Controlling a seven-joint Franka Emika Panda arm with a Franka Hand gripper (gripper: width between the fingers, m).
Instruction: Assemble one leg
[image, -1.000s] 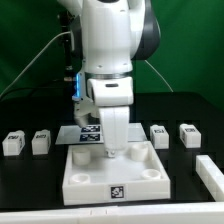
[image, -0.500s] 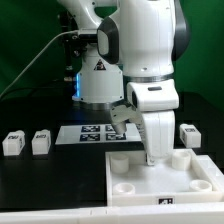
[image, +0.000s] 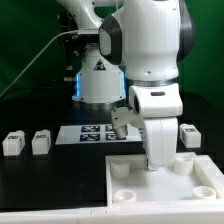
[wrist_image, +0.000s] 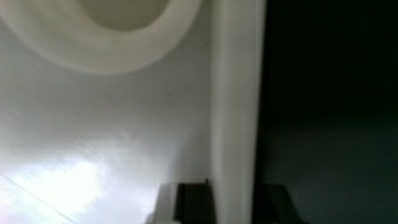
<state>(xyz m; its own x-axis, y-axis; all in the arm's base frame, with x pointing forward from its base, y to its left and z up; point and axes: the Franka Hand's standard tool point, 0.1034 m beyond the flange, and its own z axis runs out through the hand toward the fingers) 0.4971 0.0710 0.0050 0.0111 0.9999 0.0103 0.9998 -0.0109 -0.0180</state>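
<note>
While your hand (image: 155, 160) pinches the rim of the panel (image: 150, 192), fingers (wrist_image: 191, 203) on either side of it, no leg is fitted: the visible sockets (image: 122, 169) are bare. The nearest leg (image: 188, 135) rests on the table (image: 40, 190) just beyond the panel, tag towards the camera. Its long axis lies level, pointing away from the camera.

Wrist view blurred, socket (wrist_image: 125, 30) cropped, panel (image: 160, 188) cut off by exterior view's edges
</note>
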